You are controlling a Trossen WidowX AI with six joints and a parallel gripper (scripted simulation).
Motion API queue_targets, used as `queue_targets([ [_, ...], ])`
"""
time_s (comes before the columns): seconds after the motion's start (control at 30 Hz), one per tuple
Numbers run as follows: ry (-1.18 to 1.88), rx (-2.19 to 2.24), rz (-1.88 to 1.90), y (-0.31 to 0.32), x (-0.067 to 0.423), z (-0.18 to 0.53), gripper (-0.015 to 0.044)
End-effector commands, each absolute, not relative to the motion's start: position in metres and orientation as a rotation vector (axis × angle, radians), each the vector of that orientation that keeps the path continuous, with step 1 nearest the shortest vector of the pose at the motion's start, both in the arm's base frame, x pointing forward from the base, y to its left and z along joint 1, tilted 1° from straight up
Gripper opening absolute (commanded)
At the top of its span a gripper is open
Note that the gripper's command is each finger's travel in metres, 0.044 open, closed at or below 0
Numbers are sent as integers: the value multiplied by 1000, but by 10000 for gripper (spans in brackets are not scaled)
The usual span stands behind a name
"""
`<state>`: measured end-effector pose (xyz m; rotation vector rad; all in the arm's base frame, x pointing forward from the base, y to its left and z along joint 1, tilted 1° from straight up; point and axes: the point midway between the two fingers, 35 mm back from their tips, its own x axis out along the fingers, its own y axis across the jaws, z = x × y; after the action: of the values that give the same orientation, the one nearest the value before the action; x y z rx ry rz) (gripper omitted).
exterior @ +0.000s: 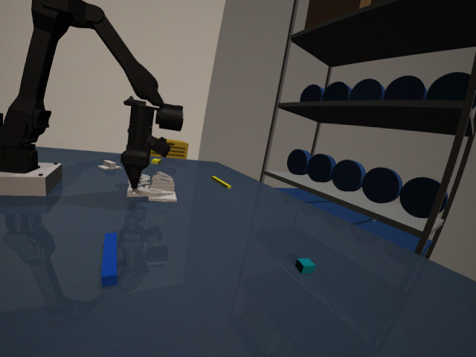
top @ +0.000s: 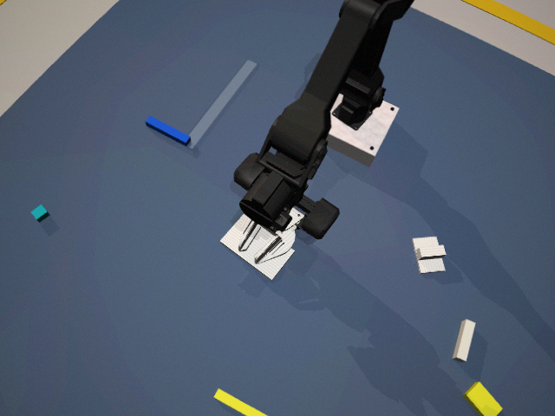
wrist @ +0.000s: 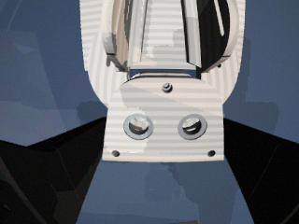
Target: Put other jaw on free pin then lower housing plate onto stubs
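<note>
Seen from above, you have a teal cube (top: 39, 211) (exterior: 306, 265) far to the left on the blue table (top: 125, 290) (exterior: 215, 300). Next come a blue bar (top: 167, 130) (exterior: 109, 258) and a pale translucent strip (top: 224, 102), which meet at a corner on the far left. A yellow bar (top: 239, 404) (exterior: 221, 182) lies at the near edge of your view.

Around the middle sits the white ribbed assembly (top: 271, 269) (exterior: 163, 198) (wrist: 163, 33), with two upright parts side by side. Your end effector (top: 287, 217) (exterior: 134, 187) (wrist: 163, 123) is low at its far side, its fingers set wide and gripping the housing plate (top: 297, 217) (wrist: 164, 145) by its sides. The plate's two ringed holes show; you cannot tell whether it touches the assembly. You also cannot make out the gear teeth or pins.

Farther right are your arm's base (top: 372, 134) (exterior: 50, 176), a small white ridged piece (top: 428, 255) (exterior: 109, 165), a white bar (top: 464, 340) and, nearest, a yellow block (top: 483, 398) (exterior: 155, 161).
</note>
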<state>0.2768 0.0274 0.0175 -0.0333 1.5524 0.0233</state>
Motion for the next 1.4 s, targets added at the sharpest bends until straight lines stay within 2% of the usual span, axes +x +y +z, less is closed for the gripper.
queue_targets([
  [0.0,1556,-34,17,27,276,15,351],
  [1.37,1556,-42,24,27,276,8,351],
])
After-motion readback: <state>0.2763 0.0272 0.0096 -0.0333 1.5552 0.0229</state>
